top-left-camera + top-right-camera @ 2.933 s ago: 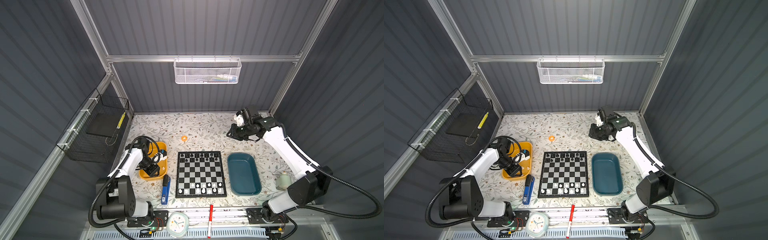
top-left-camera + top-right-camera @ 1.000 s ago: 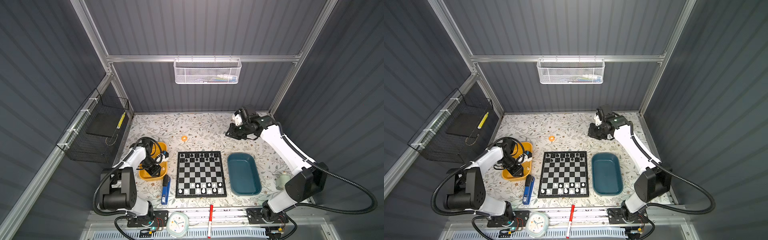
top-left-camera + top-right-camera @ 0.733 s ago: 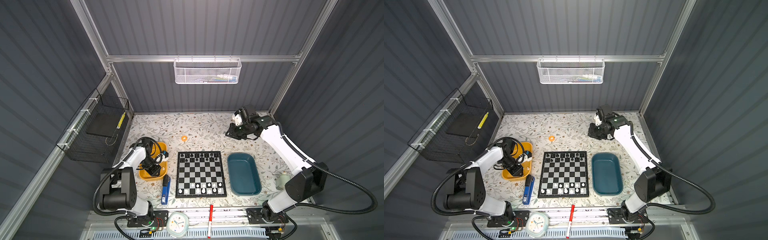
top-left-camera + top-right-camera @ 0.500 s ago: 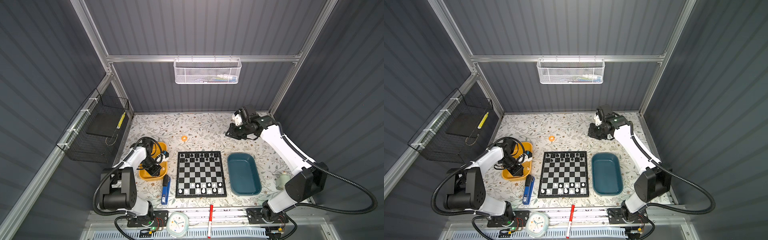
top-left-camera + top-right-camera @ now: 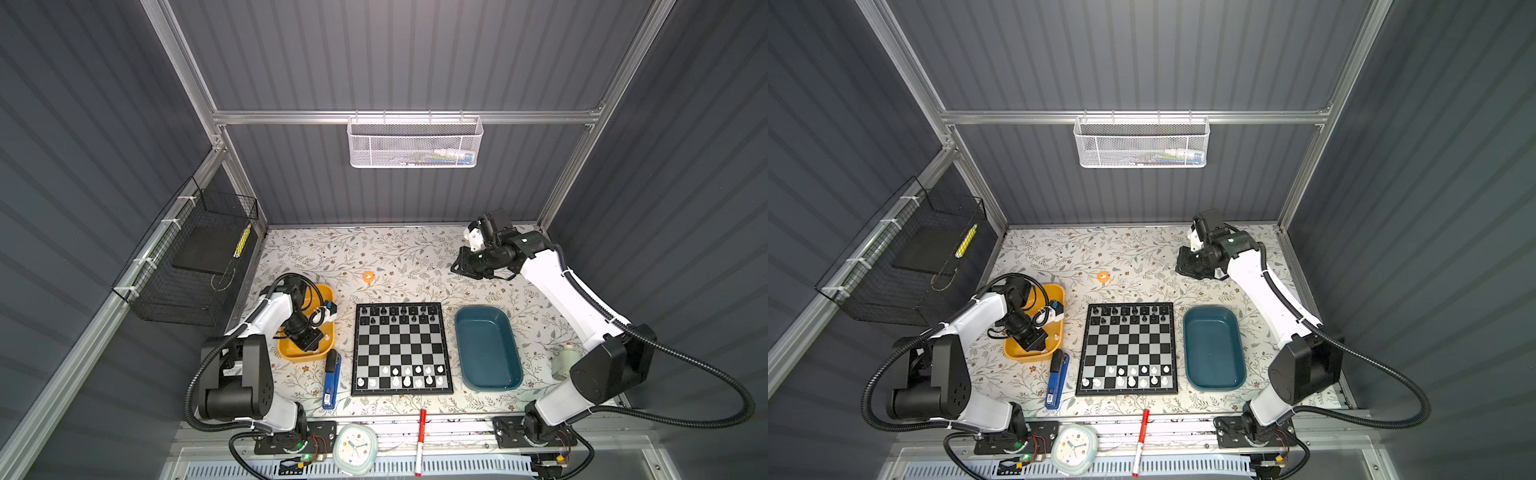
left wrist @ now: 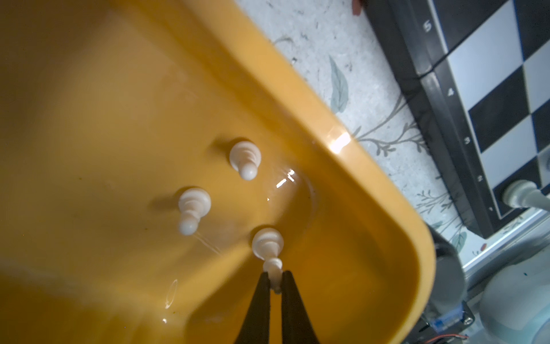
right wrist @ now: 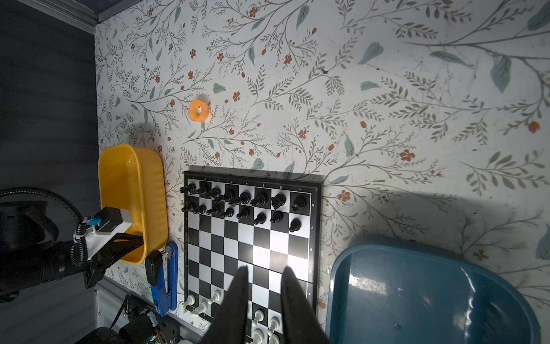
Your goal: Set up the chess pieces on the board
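Left wrist view, lower centre: left gripper pinched closed around head of white bishop in yellow tray corner; probably light, rigid, glossy-slippery plastic, so neck grip beneath head looks safer.

Both top views were evenly lit, sharp. In the left wrist view glare spotted the yellow tray (foreground blurred); in the right wrist view a bright patch washed the board.
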